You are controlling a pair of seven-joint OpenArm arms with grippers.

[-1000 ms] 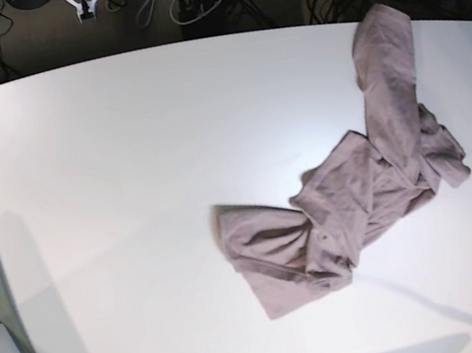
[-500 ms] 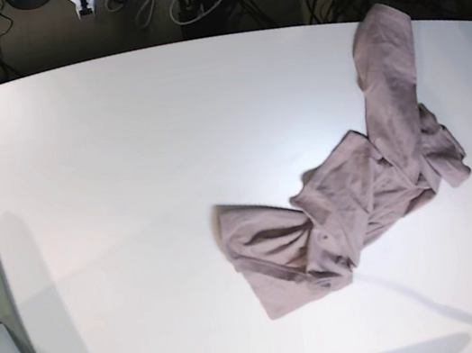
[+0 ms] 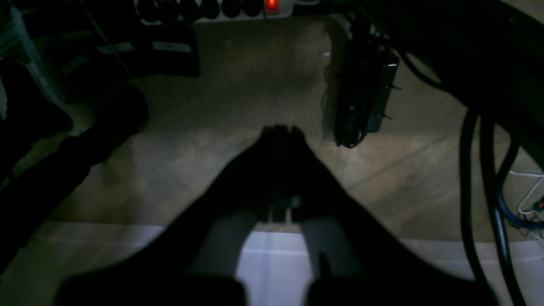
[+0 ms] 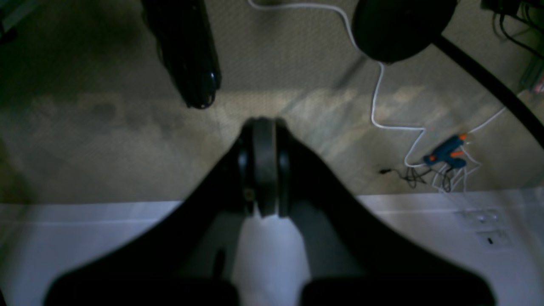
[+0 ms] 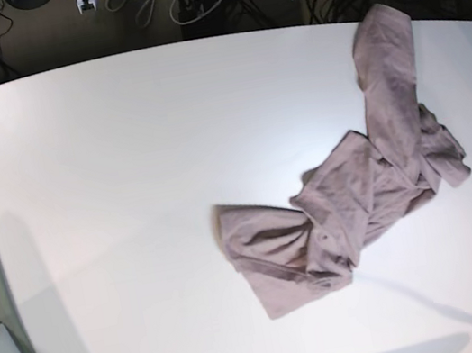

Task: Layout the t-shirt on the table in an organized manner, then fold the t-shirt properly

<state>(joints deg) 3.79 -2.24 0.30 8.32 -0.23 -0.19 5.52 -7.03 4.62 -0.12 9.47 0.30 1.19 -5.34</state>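
- Base view: a dim room with cables and stands on the floor lies beyond the large smooth matte white table [image 5: 131, 204] with rounded corners. The plain dusty mauve short-sleeved t-shirt [image 5: 361, 186] of thin soft fabric lies crumpled on the table's right half, one long strip running up towards the far right edge and a bunched lobe spreading towards the middle. The tips of both pincers show at the top edge, beyond the table, so the shirt lies apart from both.
- Handling, as a judgement: the cloth looks light, limp and easily dragged; it will slump and twist when lifted by one spot. A pinch on a single outer layer at a hem corner or a shoulder, one for each arm, seems the best hold for spreading it flat. Which fold is hem or sleeve I cannot tell.
- Left wrist view: a beige carpeted floor with dark equipment and black cables fills the background, with a pale strip of table edge below. The black left pincer [image 3: 279, 132] is clenched, tips together, grasping nothing, and pointed out past the table edge. No shirt appears in this view.
- Right wrist view: carpet again, with a white cable and a blue-and-orange tool lying on it. The black right pincer [image 4: 263, 127] is clenched and empty, hanging over the table's rim, with the shirt nowhere in sight.
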